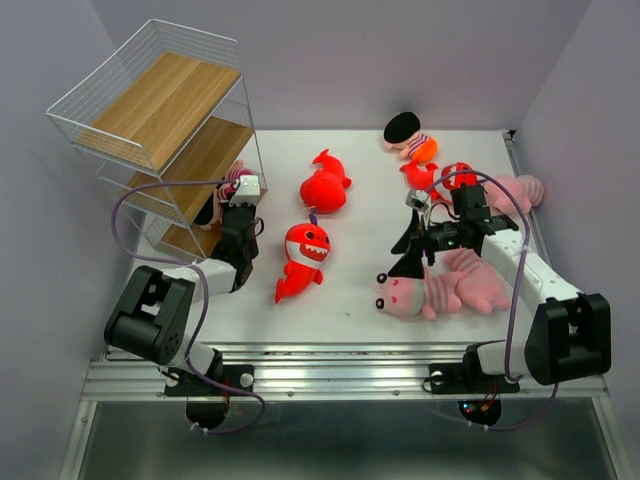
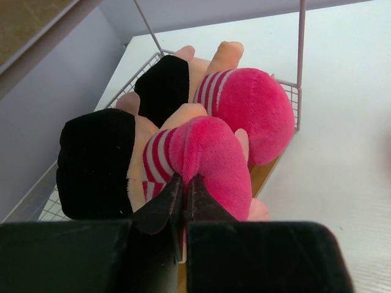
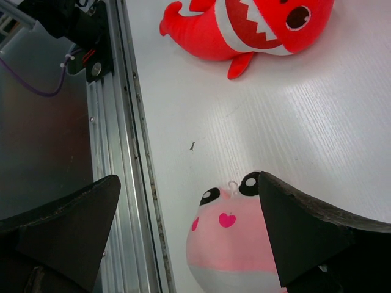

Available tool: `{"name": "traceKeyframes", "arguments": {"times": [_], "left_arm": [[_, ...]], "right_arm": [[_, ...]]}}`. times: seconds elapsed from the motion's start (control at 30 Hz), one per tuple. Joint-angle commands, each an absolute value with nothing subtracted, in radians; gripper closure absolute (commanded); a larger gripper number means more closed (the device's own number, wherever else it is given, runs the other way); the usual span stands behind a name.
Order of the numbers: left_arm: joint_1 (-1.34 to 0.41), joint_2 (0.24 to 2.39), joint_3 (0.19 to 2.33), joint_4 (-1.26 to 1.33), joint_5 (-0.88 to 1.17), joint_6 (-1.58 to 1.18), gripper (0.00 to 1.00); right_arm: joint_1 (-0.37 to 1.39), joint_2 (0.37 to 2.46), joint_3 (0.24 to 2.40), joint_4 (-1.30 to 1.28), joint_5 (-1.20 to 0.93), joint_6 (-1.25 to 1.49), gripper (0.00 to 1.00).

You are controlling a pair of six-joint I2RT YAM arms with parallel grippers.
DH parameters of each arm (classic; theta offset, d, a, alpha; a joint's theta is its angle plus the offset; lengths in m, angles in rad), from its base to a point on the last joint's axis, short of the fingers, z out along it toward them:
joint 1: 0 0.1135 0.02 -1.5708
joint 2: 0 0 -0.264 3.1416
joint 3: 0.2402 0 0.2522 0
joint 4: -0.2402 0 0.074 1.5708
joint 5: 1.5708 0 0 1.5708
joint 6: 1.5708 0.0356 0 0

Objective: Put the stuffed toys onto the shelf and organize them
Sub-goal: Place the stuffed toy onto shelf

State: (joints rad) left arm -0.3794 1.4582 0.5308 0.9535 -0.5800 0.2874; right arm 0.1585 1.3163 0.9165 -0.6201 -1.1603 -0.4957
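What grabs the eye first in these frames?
A toothy red fish toy and a second red toy stand out mid-table on the white surface. At far left, the wire shelf holds two dark-haired dolls on a lower tier, with the left gripper shut right at the nearer one. The right gripper hangs wide open over a pink animal toy near the front edge.

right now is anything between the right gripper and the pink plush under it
Nothing visible. The right gripper hangs open over the pink plush, fingers spread either side of its face, with another pink plush right beside it. The red fish lies farther off, clear of the path.
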Motion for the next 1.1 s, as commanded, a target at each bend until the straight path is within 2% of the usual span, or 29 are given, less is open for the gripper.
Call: {"name": "traceKeyframes", "arguments": {"times": [0.0,0.97,1.07], "left_arm": [[-0.361,1.48,0.54,0.982,-0.569,0.272,1.0],[-0.267,1.479,0.512,1.014,-0.405,0.213,1.0],[-0.265,1.46,0.494,1.015,-0.411,0.212,0.95]], "right_arm": [[0.153,1.298,0.92,-0.611,-1.187,-0.522,0.0],[0.144,1.313,0.925,-0.635,-1.197,-0.546,0.0],[0.144,1.315,0.93,-0.641,-1.197,-0.548,0.0]]}}
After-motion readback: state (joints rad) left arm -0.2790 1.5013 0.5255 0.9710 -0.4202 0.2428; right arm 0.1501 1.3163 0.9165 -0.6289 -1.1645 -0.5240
